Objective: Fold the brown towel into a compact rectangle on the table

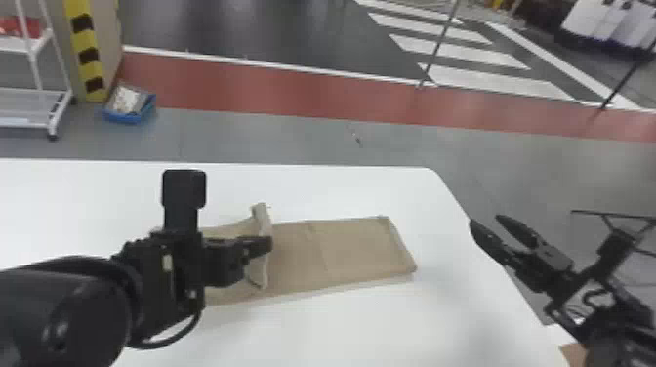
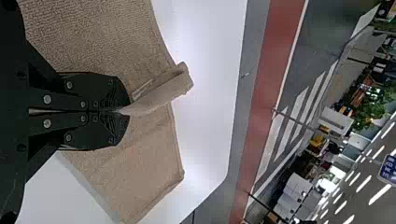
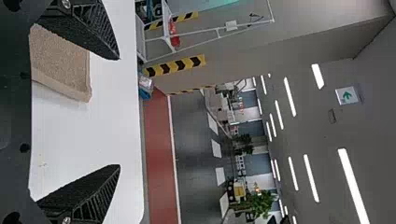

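Note:
My left gripper (image 1: pixel 263 243) is over the brown towel (image 1: pixel 341 246), shut on a raised fold of it; the towel lies as a long strip across the table, its right part flat. In the left wrist view the closed fingers of the left gripper (image 2: pixel 122 111) pinch the lifted edge of the towel (image 2: pixel 140 163). The right gripper (image 1: pixel 483 222) stands open beyond the table's right edge, apart from the towel. In the right wrist view the right gripper (image 3: pixel 116 112) has its fingers wide apart, with the towel's end (image 3: pixel 60 60) beyond one finger.
The white table (image 1: pixel 366 322) has a rounded far right corner. On the floor behind are a blue bin (image 1: pixel 128 110) and a white rack (image 1: pixel 36 92) at the left. The left arm covers the towel's left end in the head view.

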